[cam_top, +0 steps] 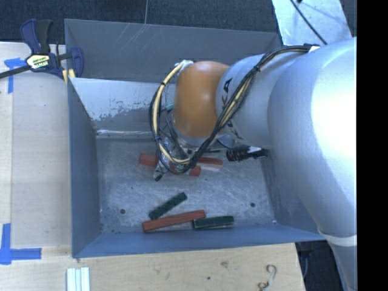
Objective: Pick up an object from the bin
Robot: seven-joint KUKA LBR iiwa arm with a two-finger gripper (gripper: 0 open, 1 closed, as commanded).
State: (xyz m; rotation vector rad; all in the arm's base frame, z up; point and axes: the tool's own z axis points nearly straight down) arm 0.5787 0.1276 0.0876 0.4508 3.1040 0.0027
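Camera view: wrist [197, 99] over red-brown sticks [147, 160] (middle of bin [85, 162]).

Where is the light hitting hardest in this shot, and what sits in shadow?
Camera view: the bin's back wall is lit brightest; the orange cover carries a soft sheen; the white arm glares; the left wall looks dimmer.

Grey bin [82, 162] with a speckled floor. About 3 red-brown sticks [174, 220], 2 dark green sticks [168, 205]. Orange cover [195, 99] on the silver arm [303, 120].
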